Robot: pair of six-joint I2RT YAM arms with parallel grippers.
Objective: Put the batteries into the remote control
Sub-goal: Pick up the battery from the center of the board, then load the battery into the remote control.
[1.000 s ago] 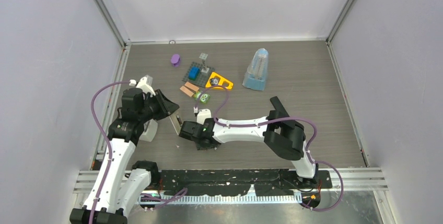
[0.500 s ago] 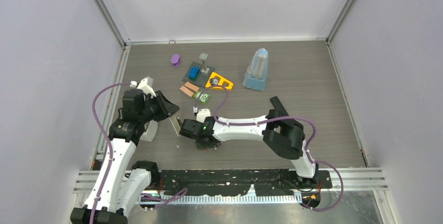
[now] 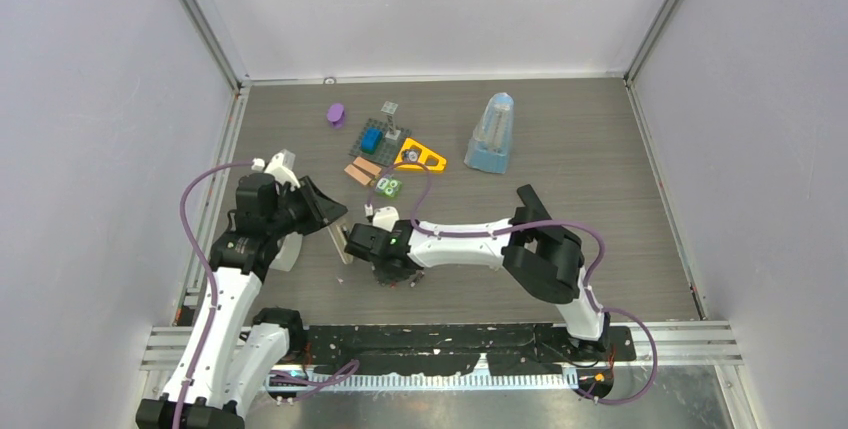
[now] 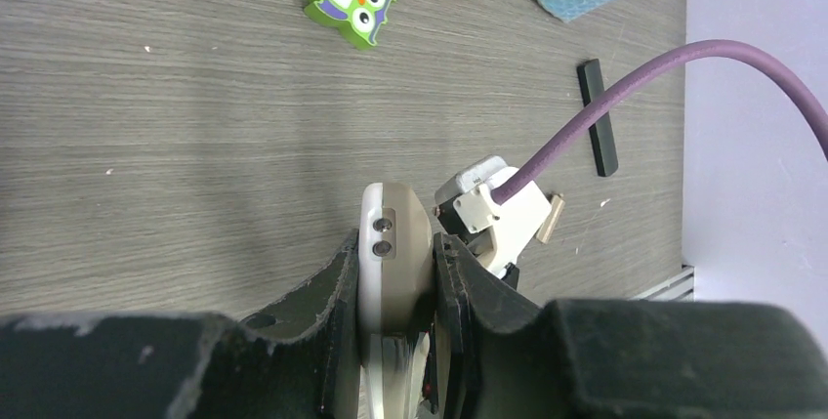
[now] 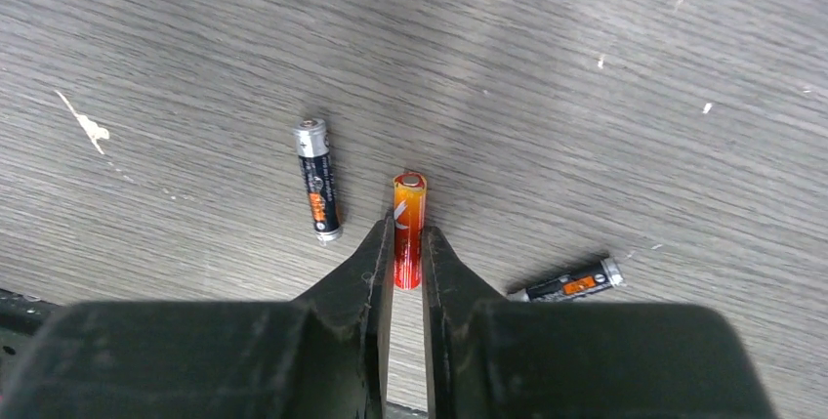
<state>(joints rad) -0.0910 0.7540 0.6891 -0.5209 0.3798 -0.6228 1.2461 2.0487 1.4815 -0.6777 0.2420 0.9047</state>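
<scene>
My left gripper (image 4: 395,263) is shut on the white remote control (image 4: 393,239), which it holds edge-on above the table; in the top view the gripper (image 3: 328,217) is at the left with the remote (image 3: 340,243) sticking out of it. My right gripper (image 5: 408,243) is shut on a red-orange battery (image 5: 409,226), low over the wood. Two black batteries lie on the table, one to its left (image 5: 317,192) and one to its right (image 5: 569,284). In the top view the right gripper (image 3: 390,271) is just right of the remote. A fourth battery is not in view.
A green owl piece (image 3: 387,187), wooden blocks (image 3: 362,172), a yellow triangle (image 3: 420,157), a grey plate with a blue brick (image 3: 378,139), a purple object (image 3: 336,114) and a blue wrapped object (image 3: 491,134) lie farther back. A flat black strip (image 4: 597,116) lies by the wall.
My left gripper has shifted slightly right with the remote, closer to the right gripper. The right wrist has barely moved.
</scene>
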